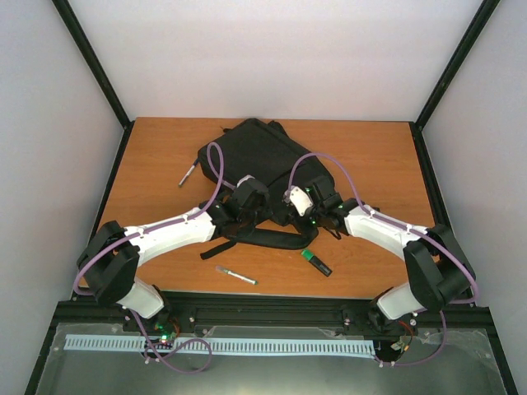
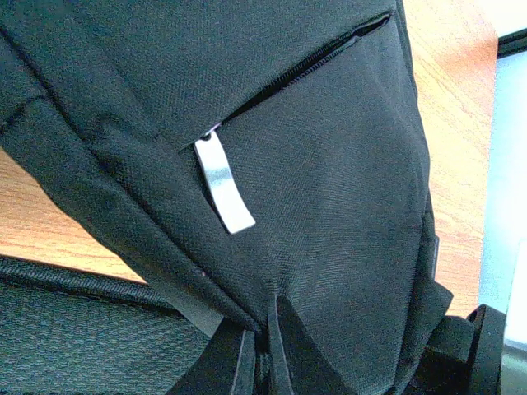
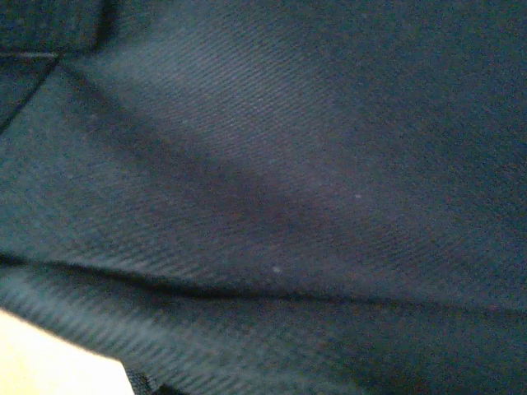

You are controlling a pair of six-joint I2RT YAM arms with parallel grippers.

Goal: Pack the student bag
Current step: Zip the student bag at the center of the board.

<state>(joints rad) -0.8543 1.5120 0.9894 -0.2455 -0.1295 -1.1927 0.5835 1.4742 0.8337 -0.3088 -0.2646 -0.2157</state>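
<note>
The student bag [image 1: 257, 156] is a large black backpack lying flat in the middle of the table, its straps [image 1: 255, 237] towards the arms. My left gripper [image 1: 251, 206] is at the bag's near edge. In the left wrist view its fingers [image 2: 247, 362] are shut on a fold of the black fabric [image 2: 346, 206], just below a silver zip pull [image 2: 224, 185] and a partly open zip pocket [image 2: 317, 64]. My right gripper [image 1: 292, 207] is pressed against the bag's near right side. Its wrist view shows mostly black fabric [image 3: 272, 164], and its fingers are hidden.
A green and black marker [image 1: 315, 262] lies on the table right of the straps. A thin pen [image 1: 236, 276] lies near the front edge. Another pen [image 1: 188, 175] lies left of the bag. Black frame posts stand at the back corners.
</note>
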